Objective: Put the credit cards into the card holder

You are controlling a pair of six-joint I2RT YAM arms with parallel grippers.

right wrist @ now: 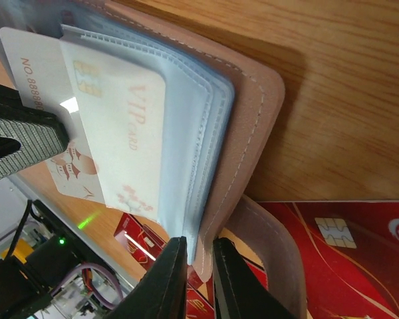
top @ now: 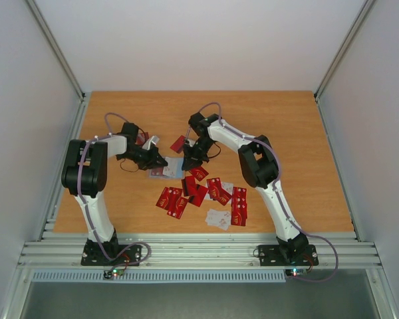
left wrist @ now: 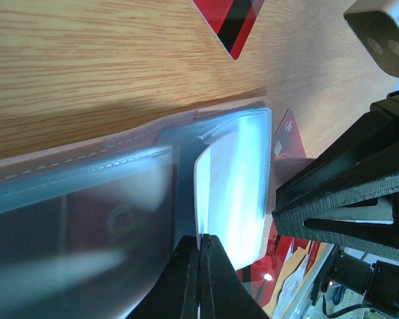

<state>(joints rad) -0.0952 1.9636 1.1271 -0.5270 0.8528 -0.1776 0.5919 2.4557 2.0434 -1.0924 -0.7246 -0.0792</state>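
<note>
The tan card holder lies open on the table between both arms. My left gripper is shut on the thin edge of a pale card that stands in the holder's clear sleeves. My right gripper is closing on the holder's tan cover edge, with some sleeves between its jaws. A white VIP card sits in a sleeve. Another pale card sticks out beside it, under the left finger. Several red credit cards lie in front of the holder.
A red card lies right beside the holder's flap. One red card and a pale one lie behind the grippers. The table's front rail is close in front of the card pile. White walls stand on three sides.
</note>
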